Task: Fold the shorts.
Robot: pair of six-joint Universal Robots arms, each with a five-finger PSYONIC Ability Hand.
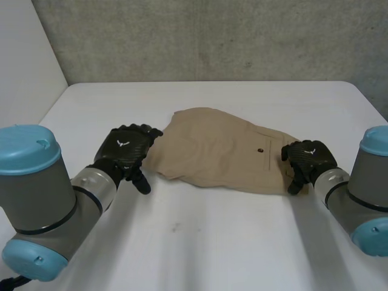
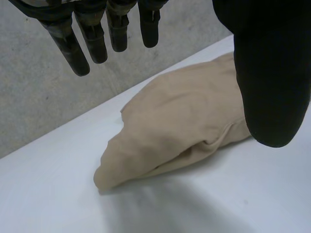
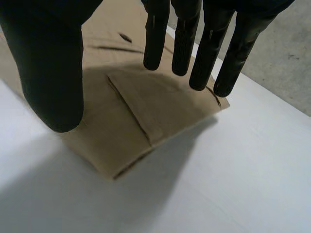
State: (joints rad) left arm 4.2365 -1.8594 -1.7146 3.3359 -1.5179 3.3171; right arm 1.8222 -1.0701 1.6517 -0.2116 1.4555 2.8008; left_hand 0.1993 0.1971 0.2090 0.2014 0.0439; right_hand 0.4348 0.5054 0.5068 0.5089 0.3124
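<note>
On the white bench (image 1: 212, 236), about midway across and nearer its far side, I see the tan shorts (image 1: 221, 148) lying in a flattened, folded bundle. They run crosswise between the two arms. A small dark button (image 1: 260, 150) shows on the upper layer towards the right end.

From the head camera, the left robot hand (image 1: 124, 151) sits at the left end of the shorts, with its fingertips over that edge of the cloth. On its own wrist camera the fingers (image 2: 80, 46) are straight and spread, and the thumb (image 2: 269, 73) stands well apart from them. It is open and has nothing in its grasp. The rounded, bunched end of the shorts lies below the palm, with a soft fold line running along the side next to the thumb. I cannot tell whether any finger touches the fabric.

The right robot hand (image 1: 309, 159) is at the opposite end, over the right edge of the shorts. Its wrist camera shows straight fingers (image 3: 183, 39) held side by side and the thumb (image 3: 48, 63) set wide of them, so it is open as well and grips nothing. Under its palm I see a stitched pocket flap (image 3: 133, 104) and the squared corner of the cloth, with the hand's shade on the fabric. Contact here is also unclear to me.

Behind the bench stands a grey concrete wall (image 1: 212, 36).
</note>
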